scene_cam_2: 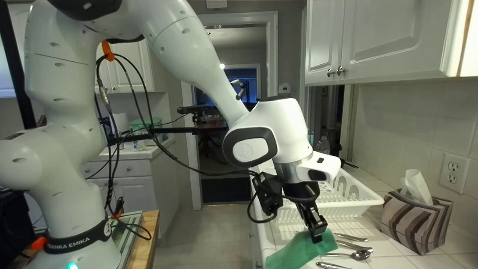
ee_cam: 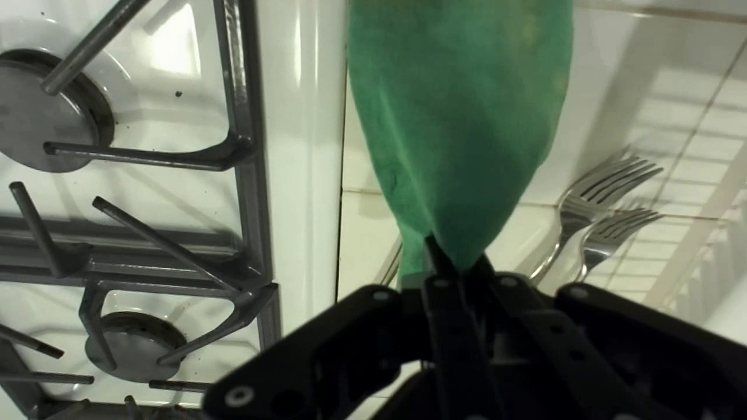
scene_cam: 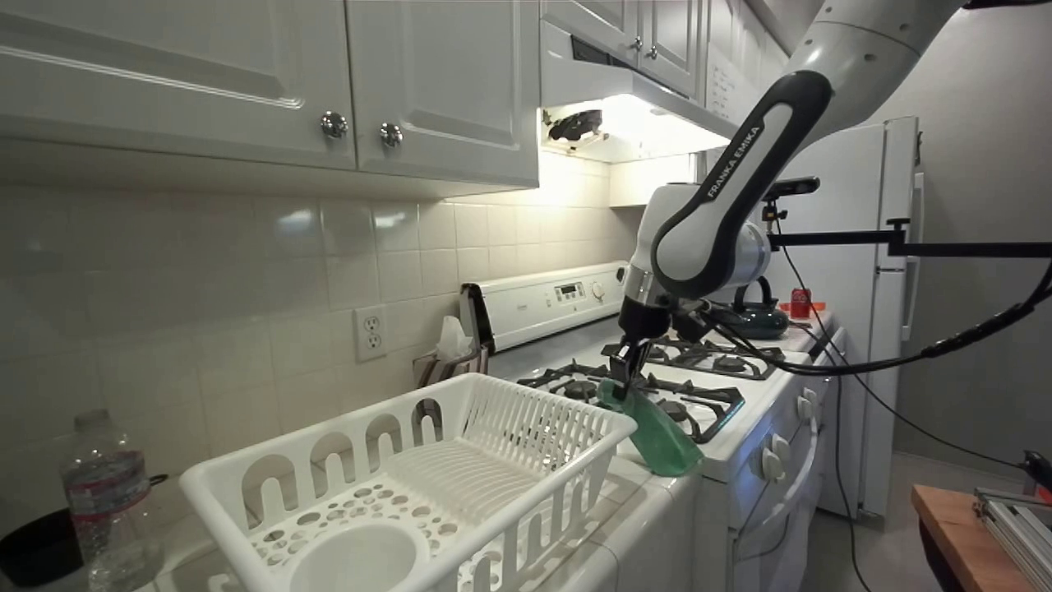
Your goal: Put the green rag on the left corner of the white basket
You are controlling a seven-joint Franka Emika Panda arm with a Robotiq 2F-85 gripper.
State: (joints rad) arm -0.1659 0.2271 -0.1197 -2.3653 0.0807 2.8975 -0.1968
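The white basket (scene_cam: 468, 481) is a slotted dish rack standing on the tiled counter; it also shows in an exterior view behind my wrist (scene_cam_2: 358, 203). My gripper (scene_cam: 622, 390) is shut on one end of the green rag (scene_cam: 662, 440), with the rest of the rag hanging down. In the wrist view the rag (ee_cam: 461, 99) runs up from between the fingertips (ee_cam: 458, 265). In an exterior view the gripper (scene_cam_2: 316, 237) and the rag (scene_cam_2: 298, 252) are over the counter between basket and stove, outside the basket. The rag's lower end is cut off there.
Several forks and spoons (scene_cam_2: 360, 255) lie on the counter below the rag. A striped tissue box (scene_cam_2: 416, 220) stands near the wall. The stove with black grates (scene_cam: 699, 407) adjoins the counter. A water bottle (scene_cam: 107, 501) stands beyond the basket. Cabinets (scene_cam: 444, 90) hang above.
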